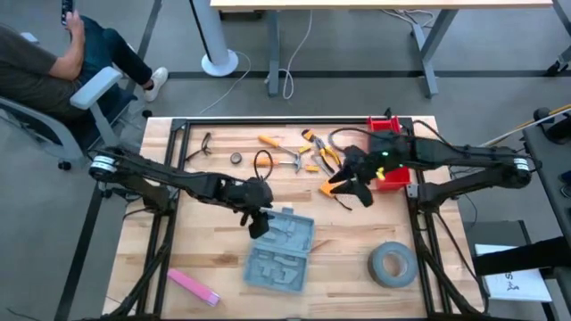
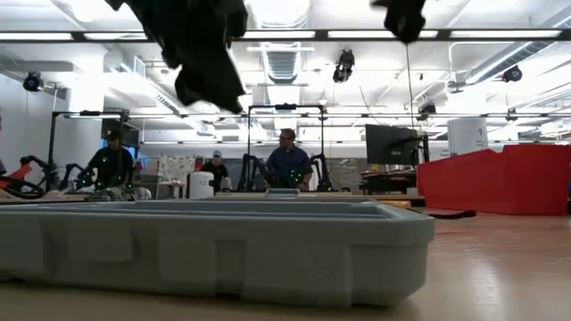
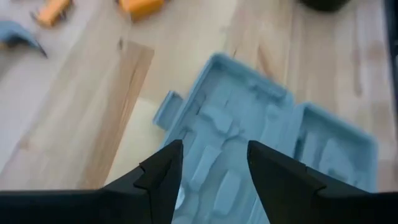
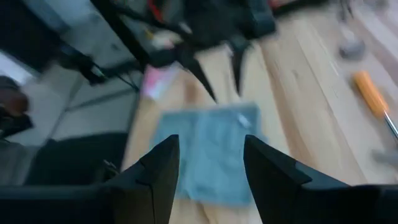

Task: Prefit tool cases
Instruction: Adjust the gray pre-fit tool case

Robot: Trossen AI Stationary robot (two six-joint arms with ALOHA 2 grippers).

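— One tool case (image 1: 281, 248) on the table (image 1: 214, 259)?

— One, blue-grey, lying opened flat in the middle of the near half of the table, its two halves side by side with the moulded recesses facing up. I can make out no tools in those recesses. A small latch tab (image 3: 166, 107) sticks out from one edge.

— Where is the left gripper (image 1: 258, 223)?

— Just over the case's far-left corner. The left arm reaches in from the left edge of the table, slanting toward the middle. In its wrist view the two dark fingers (image 3: 163, 177) stand apart with the case's recesses showing between them; they grip nothing.

— And the right gripper (image 1: 359, 187)?

— Above the table's far right part, well apart from the case. The right arm stretches in from the right side. Its fingers (image 4: 157, 171) are spread too, with nothing between them. That wrist view looks across at the case and the left gripper beyond it.

— Any other containers?

— A red bin (image 1: 390, 152) at the far right of the table, beside the right arm. I cannot tell what is in it.

— What lies around?

— Orange-handled tools (image 1: 314, 152) and a hammer (image 1: 287, 162) scattered along the far side, a grey tape roll (image 1: 393, 265) near the right front, and a pink flat piece (image 1: 194, 287) at the left front. A seated person (image 1: 53, 62) shows beyond the far left corner.
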